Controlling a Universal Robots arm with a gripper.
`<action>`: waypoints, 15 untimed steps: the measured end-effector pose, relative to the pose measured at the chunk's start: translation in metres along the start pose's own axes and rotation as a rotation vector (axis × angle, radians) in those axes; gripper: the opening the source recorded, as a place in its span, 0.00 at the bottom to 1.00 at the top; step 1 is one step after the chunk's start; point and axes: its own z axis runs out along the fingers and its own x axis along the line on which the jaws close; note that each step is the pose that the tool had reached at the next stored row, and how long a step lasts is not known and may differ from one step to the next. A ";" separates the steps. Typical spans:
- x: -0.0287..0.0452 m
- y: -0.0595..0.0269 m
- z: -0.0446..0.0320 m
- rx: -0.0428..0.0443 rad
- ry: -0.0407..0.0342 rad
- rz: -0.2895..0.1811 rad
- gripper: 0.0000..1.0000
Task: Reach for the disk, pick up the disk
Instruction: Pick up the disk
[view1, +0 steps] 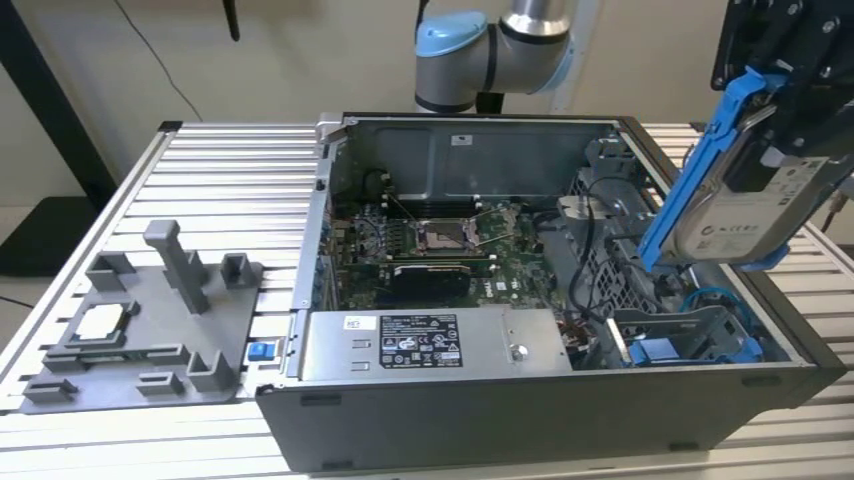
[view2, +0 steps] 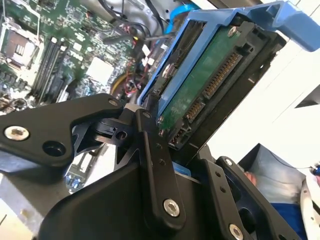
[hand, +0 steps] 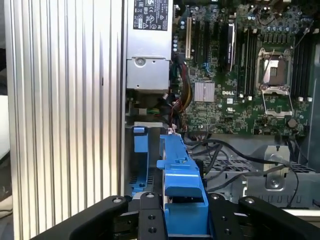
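The jaws are pinched on the disk (view1: 747, 215), which is held by the gripper (view1: 787, 110) nearly on edge, clear above the open computer case (view1: 534, 420) at the exterior view's right; in the second wrist view the disk's (view2: 200, 90) green circuit side is shown between black fingers (view2: 155, 165). A slip is judged possible, since only one end is clamped and the blue bracket (view1: 707, 150) may flex; the motherboard (view1: 427, 245) below could be struck. Inside the case a power supply (view1: 427, 345), cables and an emptied blue drive bay (view1: 687, 340) are seen.
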 end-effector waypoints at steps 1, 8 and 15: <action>0.0032 0.0003 0.0002 -0.0001 -0.0001 0.000 0.00; 0.0282 0.0022 0.0022 -0.0008 -0.0002 0.000 0.00; 0.0412 0.0073 0.0054 -0.0010 0.0000 0.000 0.00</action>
